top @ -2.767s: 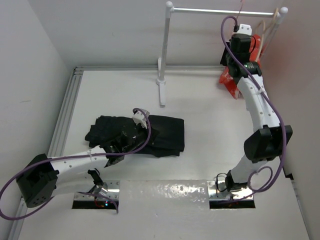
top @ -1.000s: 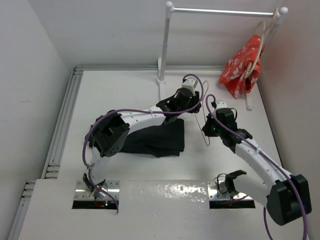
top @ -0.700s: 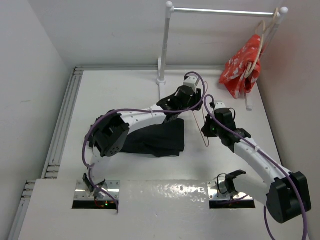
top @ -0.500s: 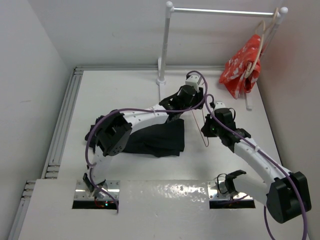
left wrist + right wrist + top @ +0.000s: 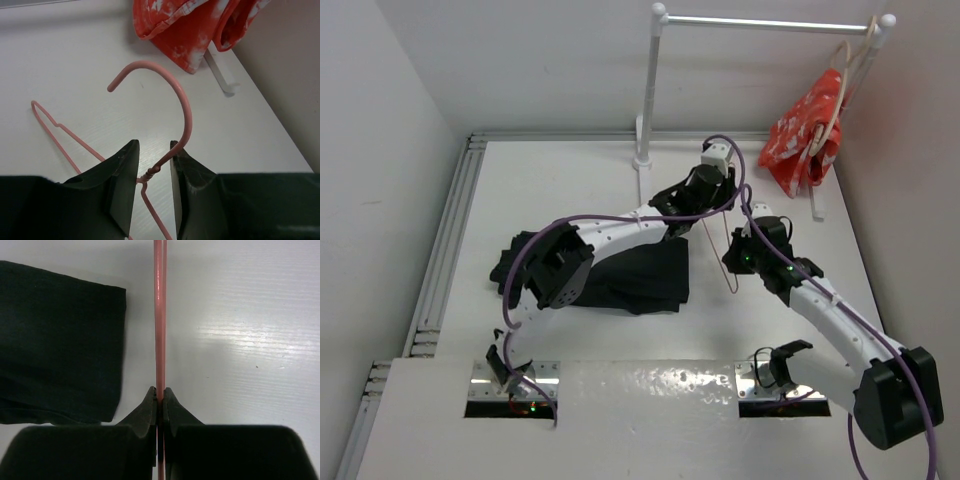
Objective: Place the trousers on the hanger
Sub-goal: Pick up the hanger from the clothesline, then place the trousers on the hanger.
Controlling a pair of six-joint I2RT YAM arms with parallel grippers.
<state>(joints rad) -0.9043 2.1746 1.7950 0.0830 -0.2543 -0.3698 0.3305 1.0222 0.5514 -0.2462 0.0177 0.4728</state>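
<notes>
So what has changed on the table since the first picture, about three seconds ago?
The right gripper came away from the rail and brought the pink wire hanger down beside the trousers; it is shut on the wire. The left gripper left the trousers and reached right to the hanger's neck, jaws open either side. Trousers and red cloth look unmoved.

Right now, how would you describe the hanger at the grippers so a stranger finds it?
On the white table, near the clothes rail, the left gripper and right gripper meet beside the black trousers. Between them is the hanger: thin pink wire with a small hook, unlike the thick beige hanger holding red cloth on the rail.
</notes>
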